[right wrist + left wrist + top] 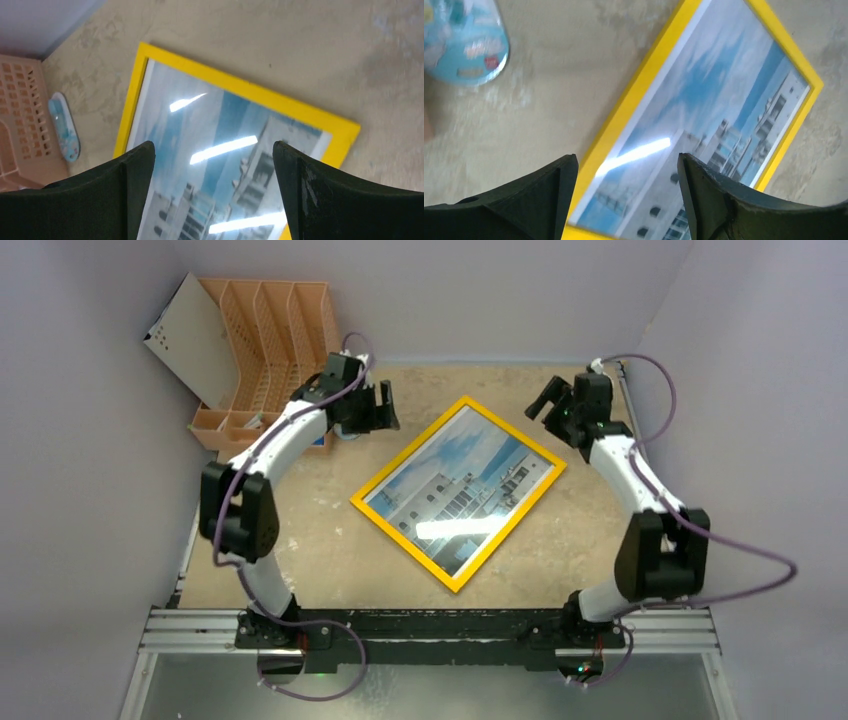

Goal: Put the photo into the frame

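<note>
Photo [460, 488] in frame [411, 453], left gripper [385, 405] and right gripper [541, 406] gaping empty beside frame; risks shunting frame askew if lowered carelessly

- table [320, 560]: mottled beige top, bare around the items
- frame [403, 546]: yellow rim, flat mid-table, turned diagonal, face up, photo [458, 492] under the pane
- orange file rack [265, 340]: far-left of the frame, well apart
- blue oval packet [64, 126]: flat, between frame and rack, just beside the rack
</note>
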Robot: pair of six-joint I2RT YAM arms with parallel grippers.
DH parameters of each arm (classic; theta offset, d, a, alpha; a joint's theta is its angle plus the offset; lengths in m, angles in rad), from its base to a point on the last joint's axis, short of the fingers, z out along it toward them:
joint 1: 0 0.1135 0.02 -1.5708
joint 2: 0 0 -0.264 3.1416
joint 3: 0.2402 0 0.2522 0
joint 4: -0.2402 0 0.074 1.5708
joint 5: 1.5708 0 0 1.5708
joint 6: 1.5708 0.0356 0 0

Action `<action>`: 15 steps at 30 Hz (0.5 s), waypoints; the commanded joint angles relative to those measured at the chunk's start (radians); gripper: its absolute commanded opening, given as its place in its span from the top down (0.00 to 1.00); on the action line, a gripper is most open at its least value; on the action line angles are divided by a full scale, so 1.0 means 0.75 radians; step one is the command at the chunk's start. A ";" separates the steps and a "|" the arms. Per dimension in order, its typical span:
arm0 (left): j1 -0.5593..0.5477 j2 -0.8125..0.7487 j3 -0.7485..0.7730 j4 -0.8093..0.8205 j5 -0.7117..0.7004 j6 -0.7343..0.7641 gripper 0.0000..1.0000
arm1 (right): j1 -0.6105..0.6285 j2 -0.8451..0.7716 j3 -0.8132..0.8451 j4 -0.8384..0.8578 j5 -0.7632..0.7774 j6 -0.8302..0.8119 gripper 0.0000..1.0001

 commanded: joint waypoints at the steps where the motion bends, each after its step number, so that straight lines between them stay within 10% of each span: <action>1: 0.004 -0.248 -0.340 -0.073 -0.060 -0.084 0.24 | 0.001 0.278 0.249 0.037 0.075 -0.186 0.11; 15: -0.017 -0.640 -1.097 0.304 -0.034 -0.414 0.24 | -0.001 0.733 0.558 -0.053 0.192 -0.406 0.12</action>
